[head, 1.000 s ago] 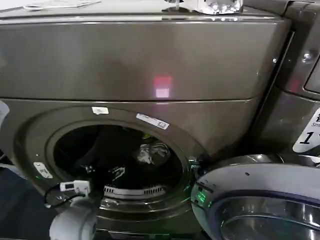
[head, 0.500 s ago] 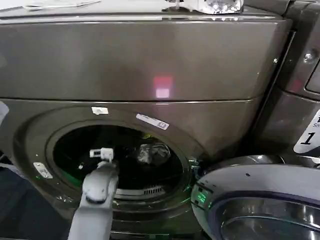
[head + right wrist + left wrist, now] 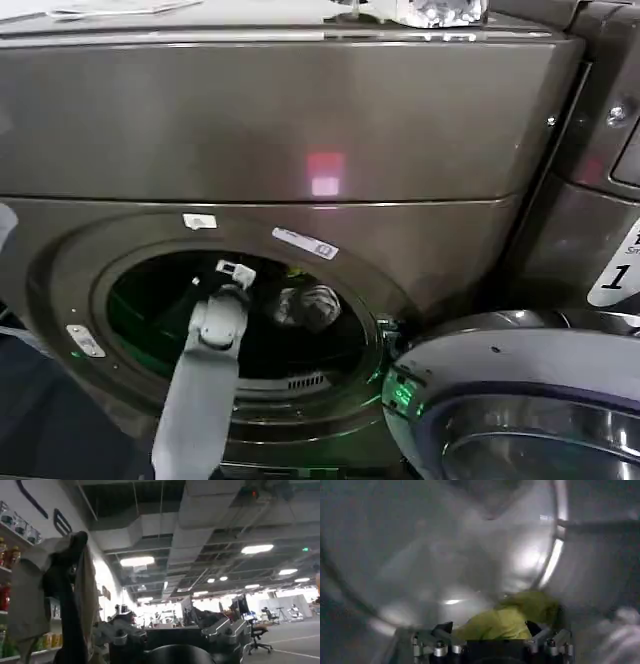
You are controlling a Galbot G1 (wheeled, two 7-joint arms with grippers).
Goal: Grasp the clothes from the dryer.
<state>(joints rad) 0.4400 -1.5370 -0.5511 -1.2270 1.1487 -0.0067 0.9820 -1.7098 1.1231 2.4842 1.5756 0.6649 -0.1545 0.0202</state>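
Note:
The dryer [image 3: 250, 120] is bronze-grey with a pink light on its upper panel, and its round port [image 3: 240, 320] stands open. My left arm [image 3: 212, 340] reaches through the port into the dark drum. Inside, my left gripper [image 3: 488, 628] is open, and a yellow-green garment [image 3: 507, 622] lies just beyond and between its fingertips without being clamped. A grey-white garment [image 3: 306, 305] lies deeper in the drum, to the right of the wrist. My right gripper [image 3: 156, 612] is open, raised toward the room's ceiling, with a beige and dark cloth [image 3: 47, 590] hanging beside one finger.
The dryer's door [image 3: 500, 400] hangs open at the lower right, close to the port. A neighbouring machine [image 3: 600, 200] with a white "1" sticker stands to the right. White fabric [image 3: 620, 630] shows at the side of the drum in the left wrist view.
My left arm moved down and pushed through the opening into the drum, toward the garments.

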